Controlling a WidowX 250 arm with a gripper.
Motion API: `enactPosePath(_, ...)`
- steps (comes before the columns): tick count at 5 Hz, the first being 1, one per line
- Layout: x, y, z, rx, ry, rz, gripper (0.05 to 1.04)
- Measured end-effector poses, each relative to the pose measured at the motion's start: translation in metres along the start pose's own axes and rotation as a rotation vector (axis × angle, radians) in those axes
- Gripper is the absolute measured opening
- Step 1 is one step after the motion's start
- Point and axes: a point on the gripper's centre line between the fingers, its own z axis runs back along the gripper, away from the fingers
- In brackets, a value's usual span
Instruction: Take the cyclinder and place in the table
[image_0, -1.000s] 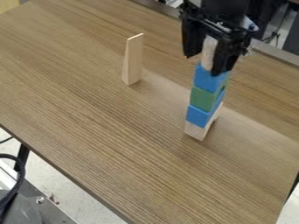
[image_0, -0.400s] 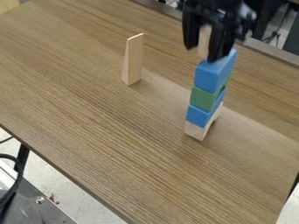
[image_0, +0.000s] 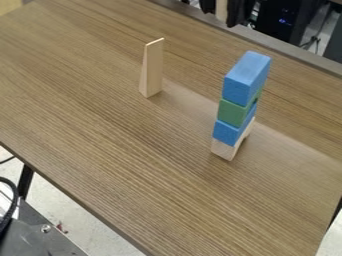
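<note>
Wedge (image_0: 152, 70) apart from block tower (image_0: 232, 112)

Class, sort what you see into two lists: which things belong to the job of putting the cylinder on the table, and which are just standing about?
Part of the job:
- cylinder, held in the pincer
- pincer
- table

Just standing about:
- wedge
- top blue block
- green block
- lower blue block
- pale base block
</note>
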Motion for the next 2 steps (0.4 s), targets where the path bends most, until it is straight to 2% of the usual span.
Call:
enactPosePath(1,0.013,0.026,-0.039,0.009,0.124,-0.069,0.564)
enactPosePath(2,0.013,0.04,-0.065,0.034,0.201,-0.076,0.564)
